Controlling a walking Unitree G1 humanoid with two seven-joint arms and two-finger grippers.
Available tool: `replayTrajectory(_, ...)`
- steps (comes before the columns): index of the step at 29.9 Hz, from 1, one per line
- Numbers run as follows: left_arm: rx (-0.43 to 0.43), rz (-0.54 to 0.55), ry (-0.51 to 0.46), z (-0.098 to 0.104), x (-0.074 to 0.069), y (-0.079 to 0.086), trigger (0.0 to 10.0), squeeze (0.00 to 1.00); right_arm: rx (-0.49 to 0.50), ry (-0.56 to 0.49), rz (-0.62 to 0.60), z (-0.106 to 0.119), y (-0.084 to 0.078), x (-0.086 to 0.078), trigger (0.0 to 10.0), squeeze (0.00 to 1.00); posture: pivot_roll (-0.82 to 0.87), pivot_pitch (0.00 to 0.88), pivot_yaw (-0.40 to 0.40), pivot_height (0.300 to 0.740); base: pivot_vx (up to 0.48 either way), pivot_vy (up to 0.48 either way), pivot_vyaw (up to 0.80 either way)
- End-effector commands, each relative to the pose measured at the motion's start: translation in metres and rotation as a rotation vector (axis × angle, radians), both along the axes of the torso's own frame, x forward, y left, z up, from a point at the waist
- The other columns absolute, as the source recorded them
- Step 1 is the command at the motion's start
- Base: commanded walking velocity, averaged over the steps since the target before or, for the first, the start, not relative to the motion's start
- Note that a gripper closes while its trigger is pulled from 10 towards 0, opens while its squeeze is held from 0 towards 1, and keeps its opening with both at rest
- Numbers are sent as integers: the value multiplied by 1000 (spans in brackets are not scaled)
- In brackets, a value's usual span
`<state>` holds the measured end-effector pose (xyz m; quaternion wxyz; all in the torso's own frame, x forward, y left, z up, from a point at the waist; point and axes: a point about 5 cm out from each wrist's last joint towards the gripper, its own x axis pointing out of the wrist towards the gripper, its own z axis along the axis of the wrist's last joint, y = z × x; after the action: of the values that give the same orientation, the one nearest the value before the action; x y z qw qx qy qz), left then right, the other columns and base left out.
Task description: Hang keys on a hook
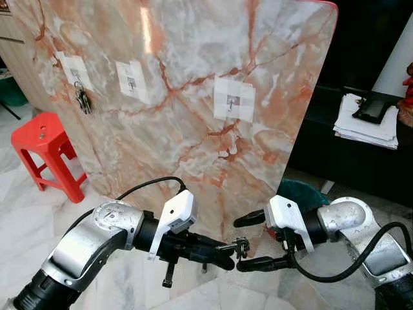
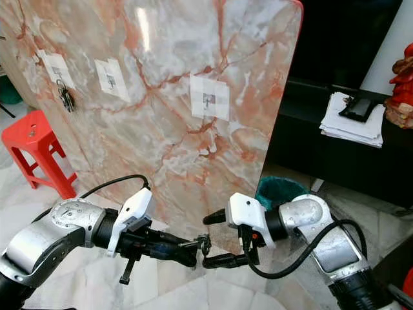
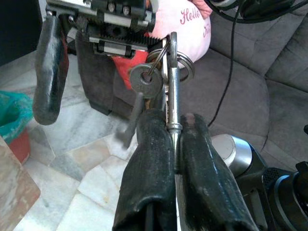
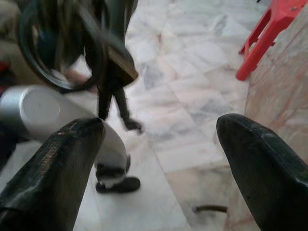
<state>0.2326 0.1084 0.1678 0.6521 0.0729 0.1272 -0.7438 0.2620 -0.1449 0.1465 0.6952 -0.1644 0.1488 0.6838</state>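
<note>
My left gripper (image 1: pixel 227 250) is shut on a bunch of keys (image 1: pixel 241 246), pinching its silver clip (image 3: pixel 172 91) between the fingers; a key and rings (image 3: pixel 144 77) hang at the clip's end. My right gripper (image 1: pixel 244 242) stands open right in front of the keys, one finger above and one below them. Ahead stands a marble board (image 1: pixel 193 97) with three taped hooks: the left hook (image 1: pixel 77 72) carries another key bunch (image 1: pixel 83 100), the middle hook (image 1: pixel 131 82) and the right hook (image 1: pixel 230 101) are bare.
A red plastic stool (image 1: pixel 46 150) stands left of the board. A teal bin (image 2: pixel 279 191) sits behind the board's right edge. A dark cabinet with a stack of papers (image 1: pixel 365 123) is at the right. The floor is pale marble tile.
</note>
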Motion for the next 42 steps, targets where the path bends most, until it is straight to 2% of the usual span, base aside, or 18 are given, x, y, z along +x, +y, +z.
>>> replayTrajectory(1, 10, -4, -27, 1, 2, -3, 10000, 0, 50, -4, 1, 9, 2, -2, 10000, 0, 67, 2, 3, 740, 0, 0, 0)
replayTrajectory(10, 5, 18, -42, 1, 3, -4, 10000, 0, 42, 27, -10, 8, 0, -5, 10000, 0, 70, 0, -4, 740, 0, 0, 0)
replayTrajectory(17, 11, 45, -51, 0, 4, -2, 10000, 0, 16, 18, -87, 5, -15, 1, 10000, 0, 69, 0, -7, 740, 0, 0, 0)
replayTrajectory(22, 11, 53, -52, -1, 4, -1, 10000, 0, 11, 26, -94, 4, -16, 0, 10000, 0, 65, 0, -8, 740, 0, 0, 0)
replayTrajectory(23, 7, 63, -57, 0, 6, -2, 10000, 0, -5, 36, -88, 1, -16, -1, 7608, 0, 66, 0, -8, 740, 0, 0, 0)
replayTrajectory(24, 4, 69, -61, 0, 6, -3, 10000, 0, -16, 43, -89, -3, -16, -1, 1176, 0, 66, 0, -8, 740, 0, 0, 0)
replayTrajectory(25, 3, 70, -61, 1, 7, -3, 10000, 0, -18, 44, -90, -3, -16, -1, 1176, 0, 66, 0, -8, 740, 0, 0, 0)
replayTrajectory(26, 1, 74, -64, 2, 7, -2, 10000, 0, -24, 50, -89, -4, -17, -2, 0, 0, 71, 0, -9, 740, 0, 0, 0)
replayTrajectory(42, -15, 98, -72, 3, 10, -4, 10000, 0, -12, 64, -144, -13, -16, 3, 0, 0, 73, 1, -13, 740, 0, 0, 0)
